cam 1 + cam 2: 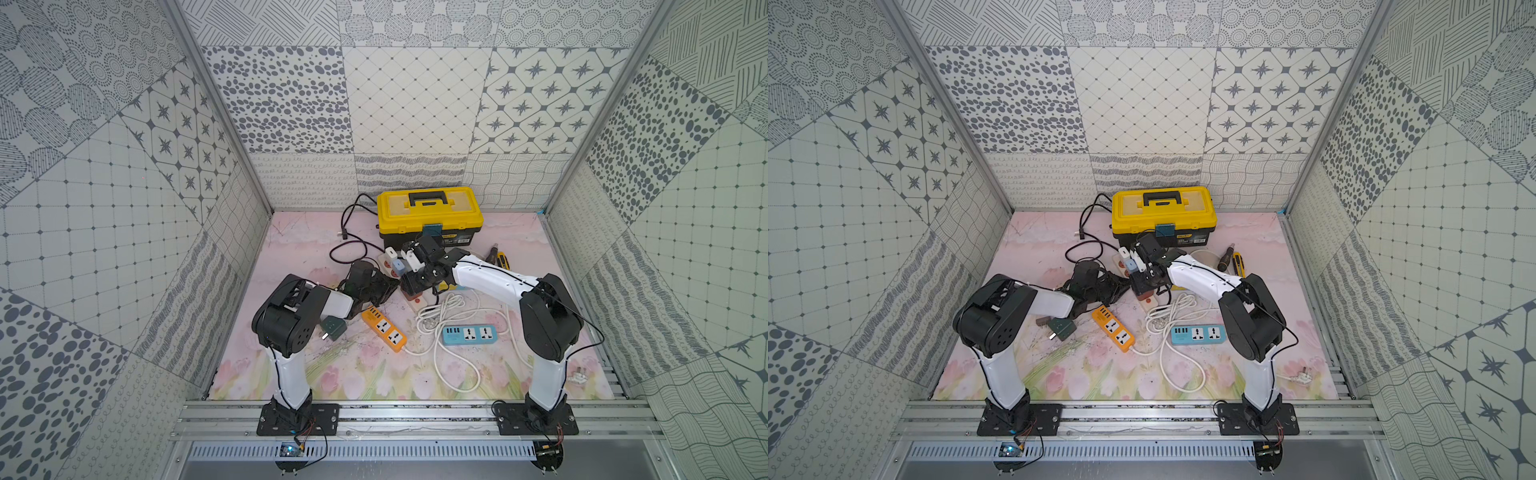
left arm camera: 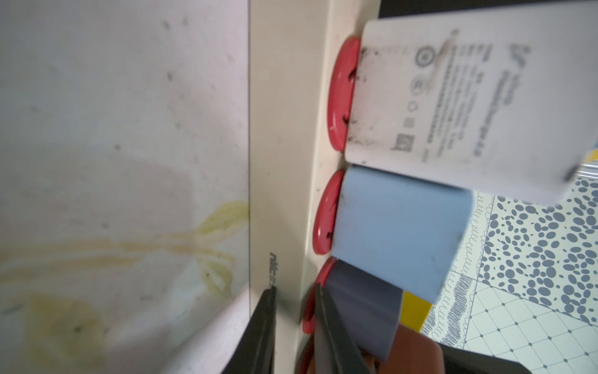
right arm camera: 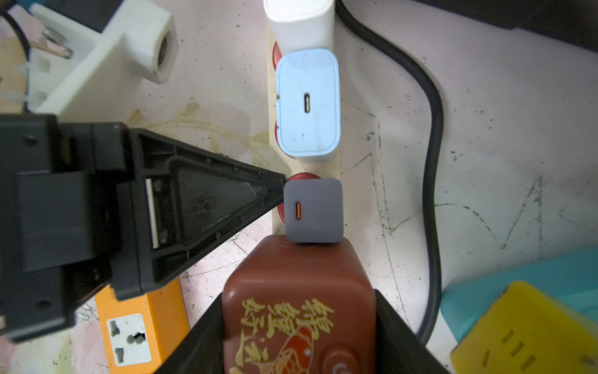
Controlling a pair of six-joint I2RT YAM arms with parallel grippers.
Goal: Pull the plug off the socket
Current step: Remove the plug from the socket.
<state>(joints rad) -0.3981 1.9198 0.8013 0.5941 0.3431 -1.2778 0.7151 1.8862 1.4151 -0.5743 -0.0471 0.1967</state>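
Nearest my bases, an orange power strip [image 1: 383, 328] and a blue power strip [image 1: 471, 334] are lying flat on the flowered mat [image 1: 353, 374]. A white cable [image 1: 440, 316] is looping between them, and a dark green adapter [image 1: 332, 327] is lying just left of the orange one. Beyond them my right pincer [image 3: 299, 291] is clamping the brown plug [image 3: 299, 323] from both sides; that plug is standing on the near end of the cream power strip [image 2: 284, 162]. My left pincer [image 3: 280, 194] is reaching in from the left with its fingers pressed almost together, its tip touching the strip's edge right beside the grey plug [image 3: 313, 210], which is sitting against the brown one. Farther along the strip, a light blue plug [image 3: 307, 103] and then a white plug [image 3: 299, 22] are standing over the red sockets [image 2: 339, 94]. At the far end a yellow toolbox [image 1: 430, 212] is sitting closed.
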